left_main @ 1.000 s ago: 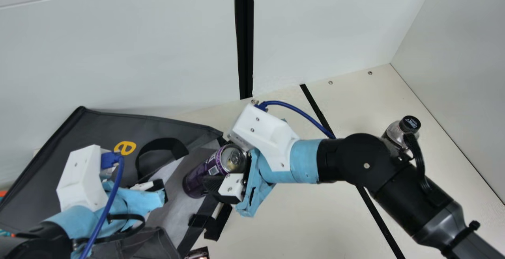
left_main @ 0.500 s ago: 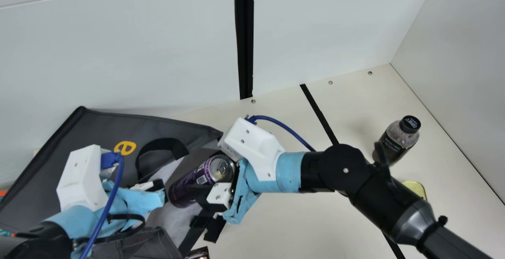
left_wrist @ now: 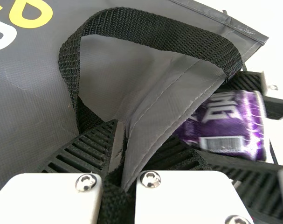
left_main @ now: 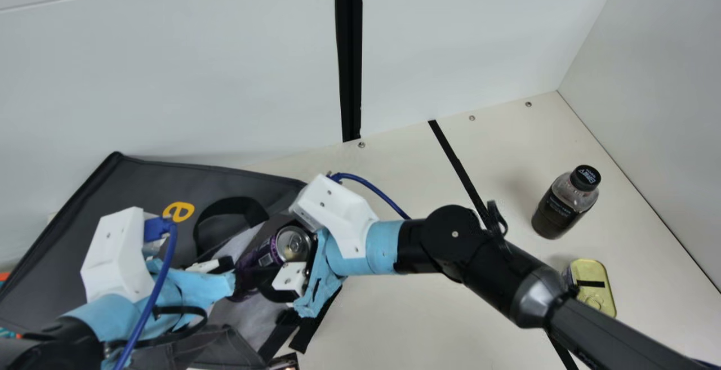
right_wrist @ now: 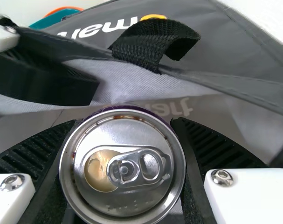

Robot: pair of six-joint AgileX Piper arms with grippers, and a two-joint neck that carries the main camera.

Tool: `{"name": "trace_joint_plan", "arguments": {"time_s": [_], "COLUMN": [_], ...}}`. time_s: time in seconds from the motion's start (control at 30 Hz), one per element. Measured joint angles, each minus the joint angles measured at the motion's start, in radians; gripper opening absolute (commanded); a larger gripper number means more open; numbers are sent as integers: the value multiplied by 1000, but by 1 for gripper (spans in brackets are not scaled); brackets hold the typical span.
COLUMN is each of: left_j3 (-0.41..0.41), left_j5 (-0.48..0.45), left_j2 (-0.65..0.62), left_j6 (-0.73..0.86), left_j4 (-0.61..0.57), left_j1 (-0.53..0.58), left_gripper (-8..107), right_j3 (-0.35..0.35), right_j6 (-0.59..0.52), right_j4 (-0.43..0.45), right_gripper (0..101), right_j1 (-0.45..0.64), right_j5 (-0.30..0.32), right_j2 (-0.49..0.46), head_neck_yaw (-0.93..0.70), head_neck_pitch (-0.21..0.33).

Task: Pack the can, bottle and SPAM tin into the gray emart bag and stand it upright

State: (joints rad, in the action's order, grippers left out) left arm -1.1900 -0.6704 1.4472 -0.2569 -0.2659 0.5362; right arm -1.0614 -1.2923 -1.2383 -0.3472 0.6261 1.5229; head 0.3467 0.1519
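The gray emart bag (left_main: 152, 184) lies on its side at the main view's left, mouth facing right. My left gripper (left_main: 228, 271) is at its mouth; in the left wrist view my left gripper (left_wrist: 120, 163) pinches the bag's edge (left_wrist: 178, 112) beside a handle. My right gripper (left_main: 279, 271) holds the purple can (left_main: 293, 244) at the bag opening; in the right wrist view my right gripper (right_wrist: 122, 163) is shut around the can (right_wrist: 127, 200), top toward the camera. The dark bottle (left_main: 563, 204) stands upright at the right, and the yellow-lidded SPAM tin (left_main: 594, 282) sits nearer.
White walls (left_main: 169, 77) rise behind and at the right. A black strip (left_main: 456, 161) runs across the cream table (left_main: 417, 313). A small dark object (left_main: 284, 362) lies at the main view's bottom edge, near the bag's strap.
My right arm has moved left with the can, bringing it further into the bag's mouth. The bottle and the tin have come out from behind that arm. My left gripper has stayed still.
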Motion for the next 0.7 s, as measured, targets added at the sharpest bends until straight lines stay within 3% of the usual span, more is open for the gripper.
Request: {"name": "trace_joint_plan", "arguments": {"time_s": [0.7], "left_j3": [0], "left_j5": [0], "left_j2": [0], "left_j6": [0], "left_j4": [0], "left_j1": [0], "left_gripper": [-8], "right_j3": [-60], "right_j6": [-147], "right_j4": [-145], "right_gripper": [0], "right_j1": [-52], "right_j5": [-27], "right_j2": [195], "head_neck_yaw": [2], "head_neck_pitch": [0]}}
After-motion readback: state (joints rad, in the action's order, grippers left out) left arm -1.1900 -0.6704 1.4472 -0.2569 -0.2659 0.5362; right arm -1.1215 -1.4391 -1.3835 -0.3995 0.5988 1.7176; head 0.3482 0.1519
